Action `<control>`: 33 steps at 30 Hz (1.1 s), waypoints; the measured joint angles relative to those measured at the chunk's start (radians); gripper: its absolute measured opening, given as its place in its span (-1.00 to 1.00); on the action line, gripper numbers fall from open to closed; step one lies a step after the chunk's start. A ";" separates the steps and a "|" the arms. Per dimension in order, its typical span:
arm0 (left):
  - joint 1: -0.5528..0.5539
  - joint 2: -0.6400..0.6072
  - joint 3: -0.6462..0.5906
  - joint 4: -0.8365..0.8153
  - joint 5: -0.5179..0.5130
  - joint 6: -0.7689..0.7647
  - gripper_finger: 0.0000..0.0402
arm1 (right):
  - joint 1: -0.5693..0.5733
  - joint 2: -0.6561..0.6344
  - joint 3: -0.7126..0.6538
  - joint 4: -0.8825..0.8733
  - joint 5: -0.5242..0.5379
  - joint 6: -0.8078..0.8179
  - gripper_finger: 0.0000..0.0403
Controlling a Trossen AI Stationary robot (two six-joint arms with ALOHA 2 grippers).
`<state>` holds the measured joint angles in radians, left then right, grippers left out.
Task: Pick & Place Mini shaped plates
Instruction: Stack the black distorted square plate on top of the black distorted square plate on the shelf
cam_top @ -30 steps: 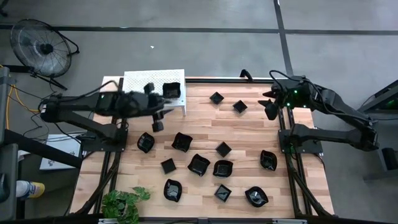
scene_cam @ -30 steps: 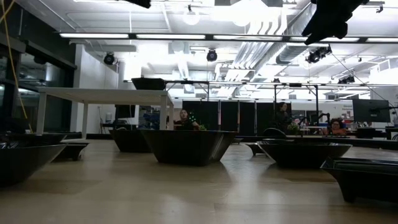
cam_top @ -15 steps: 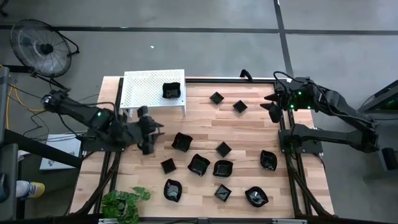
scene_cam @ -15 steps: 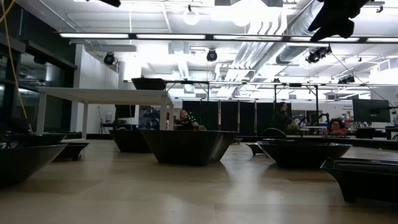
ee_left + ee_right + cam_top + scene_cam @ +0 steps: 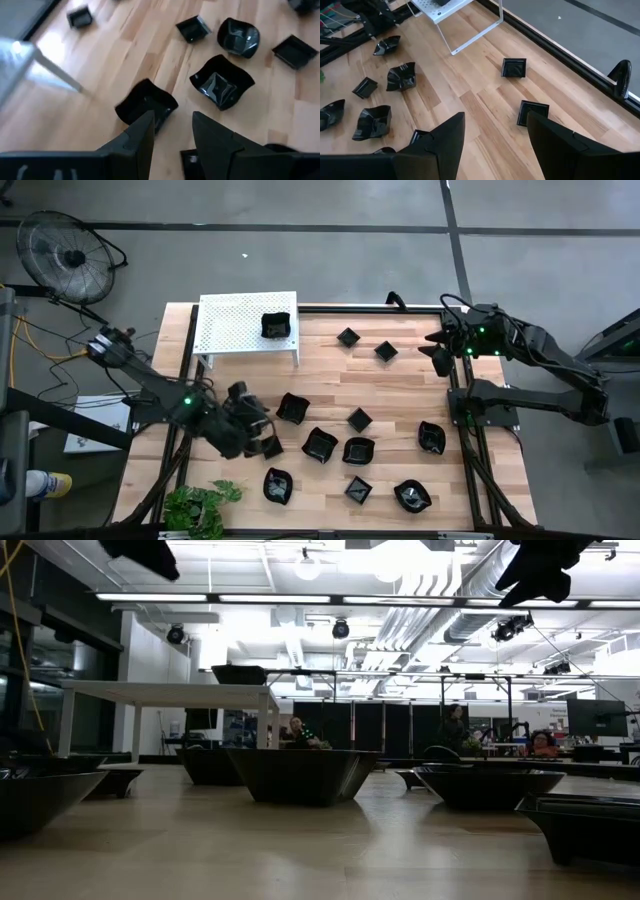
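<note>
Several mini shaped plates, small glossy black dishes, lie scattered on the wooden table (image 5: 400,395). One more plate (image 5: 275,325) rests on the white perforated shelf (image 5: 235,320) at the far left. My left gripper (image 5: 262,430) hangs open and empty above the near-left part of the table. A wavy plate (image 5: 146,105) lies just beyond its fingertips, and a small square plate (image 5: 270,446) lies under it. My right gripper (image 5: 495,140) waits open and empty high over the far right edge, and it also shows from above (image 5: 438,350).
The shelf's leg (image 5: 50,70) stands close by, on the far side of my left gripper. A potted plant (image 5: 200,505) sits at the near-left corner. Two small square plates (image 5: 514,67) lie below my right gripper. Bare wood shows between the shelf and the plates.
My left gripper has swung from beside the shelf toward the table's near edge and sunk lower, rolling its wrist. It has stayed open. The plate on the shelf has kept its place.
</note>
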<state>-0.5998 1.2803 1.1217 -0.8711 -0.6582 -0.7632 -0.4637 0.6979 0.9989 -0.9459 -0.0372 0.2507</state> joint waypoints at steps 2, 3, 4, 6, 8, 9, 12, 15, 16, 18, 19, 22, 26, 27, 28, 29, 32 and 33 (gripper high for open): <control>0.013 0.028 0.000 0.000 0.004 -0.082 -0.35 | 0.000 0.000 0.000 0.000 0.000 -0.025 0.04; 0.021 0.038 0.000 0.002 0.012 -0.119 -0.35 | 0.000 0.000 0.000 0.000 0.000 -0.040 0.04; 0.030 0.047 0.000 0.003 0.021 -0.152 -0.35 | 0.000 0.000 0.000 0.000 -0.002 -0.051 0.04; 0.058 0.065 0.000 0.011 0.046 -0.199 -0.35 | 0.000 0.000 0.000 0.000 -0.008 -0.069 0.04; 0.097 0.082 0.000 0.021 0.082 -0.234 -0.35 | 0.000 0.000 0.000 0.000 -0.025 -0.084 0.04; 0.120 0.091 0.000 0.028 0.105 -0.237 -0.35 | 0.000 0.000 0.000 0.000 -0.035 -0.095 0.04; 0.196 0.121 0.001 0.052 0.194 -0.240 -0.35 | 0.000 -0.001 0.000 -0.006 -0.061 -0.120 0.04; 0.274 0.158 0.001 0.067 0.310 -0.254 -0.35 | 0.000 -0.001 0.000 -0.014 -0.083 -0.141 0.04; 0.298 0.168 0.001 0.068 0.341 -0.270 -0.35 | 0.000 -0.001 0.000 -0.018 -0.090 -0.149 0.04; 0.339 0.191 0.001 0.066 0.378 -0.295 -0.35 | 0.000 -0.001 0.000 -0.022 -0.102 -0.164 0.04; 0.357 0.205 0.001 0.067 0.391 -0.305 -0.35 | 0.000 -0.001 0.000 -0.025 -0.107 -0.173 0.04; 0.404 0.236 0.001 0.065 0.435 -0.333 -0.35 | 0.000 -0.001 0.000 -0.027 -0.128 -0.204 0.04; 0.447 0.281 0.001 0.064 0.498 -0.365 -0.35 | 0.000 -0.001 0.000 -0.035 -0.134 -0.231 0.04; 0.455 0.293 0.001 0.064 0.512 -0.370 -0.35 | 0.000 -0.001 0.000 -0.039 -0.134 -0.235 0.04; 0.459 0.302 0.001 0.063 0.524 -0.372 -0.35 | 0.000 -0.001 0.000 -0.042 -0.135 -0.240 0.04; 0.464 0.312 0.001 0.062 0.532 -0.372 -0.35 | 0.000 -0.001 0.000 -0.044 -0.135 -0.248 0.04; 0.471 0.341 0.001 0.059 0.545 -0.375 -0.35 | 0.000 -0.001 0.000 -0.053 -0.135 -0.268 0.04; 0.472 0.349 0.001 0.060 0.545 -0.379 -0.35 | 0.000 -0.001 0.000 -0.056 -0.136 -0.275 0.04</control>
<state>-0.1282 1.6292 1.1225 -0.8116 -0.1137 -1.1421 -0.4641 0.6968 0.9985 -1.0021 -0.1729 -0.0242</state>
